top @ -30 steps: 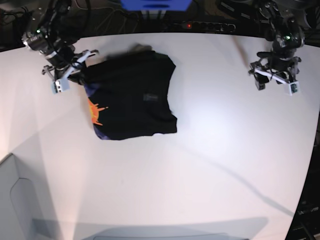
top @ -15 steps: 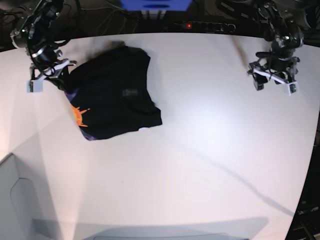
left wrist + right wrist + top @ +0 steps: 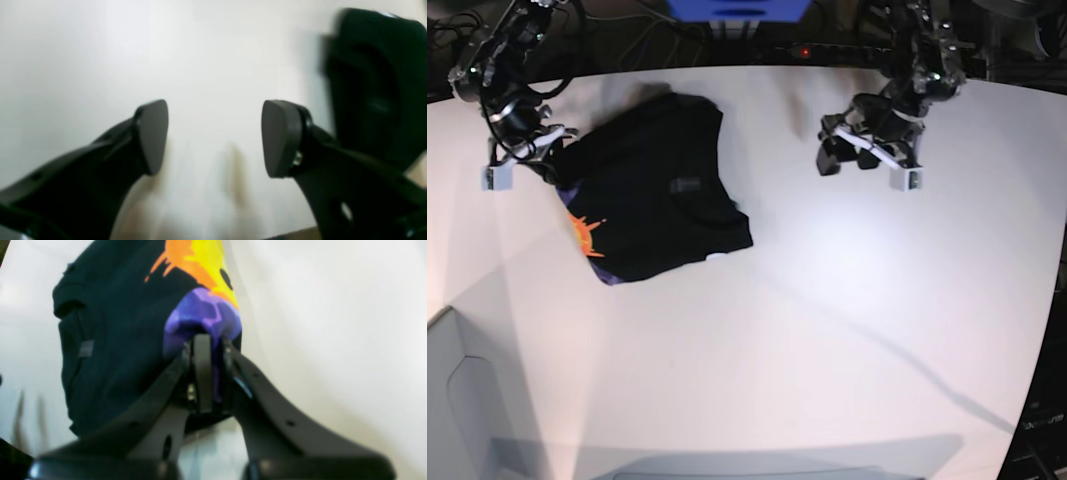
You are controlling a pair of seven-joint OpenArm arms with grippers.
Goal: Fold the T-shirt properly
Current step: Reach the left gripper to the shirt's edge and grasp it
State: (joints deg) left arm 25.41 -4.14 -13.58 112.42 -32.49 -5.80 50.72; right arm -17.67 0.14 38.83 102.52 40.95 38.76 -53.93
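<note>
The black T-shirt (image 3: 657, 185) lies bunched on the white table (image 3: 827, 330) at the back left, its orange and purple print (image 3: 587, 235) on the left edge. My right gripper (image 3: 535, 160) is at that left edge, shut on the cloth. In the right wrist view its jaws pinch the purple part of the T-shirt (image 3: 113, 326), and the right gripper (image 3: 205, 340) holds a fold. My left gripper (image 3: 865, 163) hovers open over bare table to the right of the shirt. The left wrist view shows the left gripper (image 3: 215, 138) empty, with the T-shirt (image 3: 377, 83) beyond its right finger.
Cables and a black power strip (image 3: 847, 50) run along the table's back edge, with a blue object (image 3: 737, 8) behind them. A grey raised panel (image 3: 457, 400) stands at the front left corner.
The left arm has swung from the table's far right side in towards the shirt. The right gripper dragged the shirt leftwards a second ago and has since held almost still.
</note>
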